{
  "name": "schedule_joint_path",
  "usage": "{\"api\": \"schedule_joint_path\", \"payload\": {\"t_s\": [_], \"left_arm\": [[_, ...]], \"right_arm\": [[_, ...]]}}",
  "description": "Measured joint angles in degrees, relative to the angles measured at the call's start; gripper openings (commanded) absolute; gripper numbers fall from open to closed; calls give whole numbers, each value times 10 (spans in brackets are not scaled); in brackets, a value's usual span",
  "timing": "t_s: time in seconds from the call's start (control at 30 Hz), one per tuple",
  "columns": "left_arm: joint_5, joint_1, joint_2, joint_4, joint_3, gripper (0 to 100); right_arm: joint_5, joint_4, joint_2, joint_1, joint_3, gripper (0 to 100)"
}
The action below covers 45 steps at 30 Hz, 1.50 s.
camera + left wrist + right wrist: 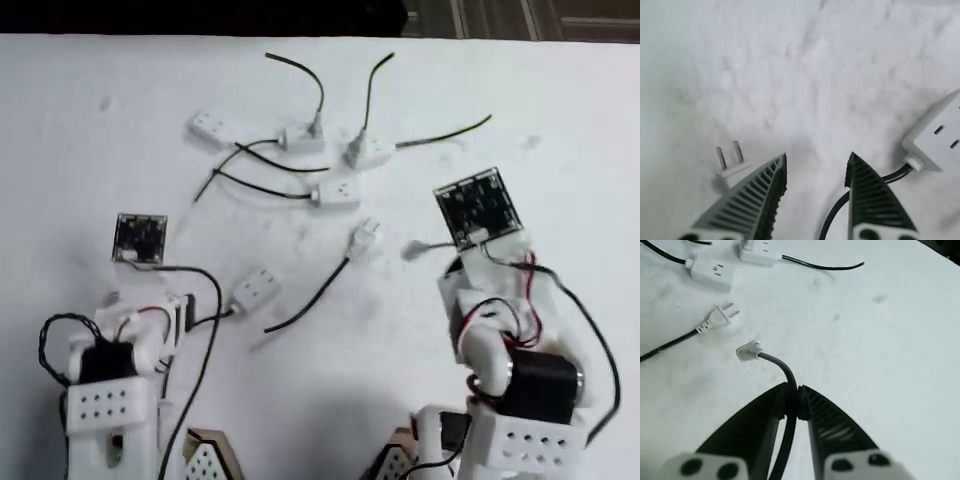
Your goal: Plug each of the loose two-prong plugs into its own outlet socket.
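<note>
Slippage threatens: the right claw pinches the cable behind its plug, so the plug may twist off-line. The left claw gapes wide over the bench beside a socket block.

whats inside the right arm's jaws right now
The right jaws are shut on a black cord. Its white plug sticks out in front of them. The stretch of cord pinched between the jaws is covered, and the plug's prongs cannot be seen.
</note>
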State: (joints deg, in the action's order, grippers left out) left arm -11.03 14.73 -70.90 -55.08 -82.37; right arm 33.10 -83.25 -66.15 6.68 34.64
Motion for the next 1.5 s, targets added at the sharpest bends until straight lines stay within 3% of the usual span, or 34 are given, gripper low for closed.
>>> {"api": "schedule_joint_path", "payload": {"t_s": [0.33,0.53,0.97,1.2,1.5], "left_arm": [[0,-36,-310,-99,-99,187],[0,-36,-319,-102,-120,186],[0,-36,-323,-99,-149,185],[0,-36,-323,-122,-149,185],[0,-38,-323,-179,-149,185]], "right_arm": [[106,-81,11,30,-72,17],[117,-83,145,30,-76,17],[116,-82,411,-145,-149,20],[91,-82,535,-221,-216,241],[13,-127,551,-294,-309,248]]}}
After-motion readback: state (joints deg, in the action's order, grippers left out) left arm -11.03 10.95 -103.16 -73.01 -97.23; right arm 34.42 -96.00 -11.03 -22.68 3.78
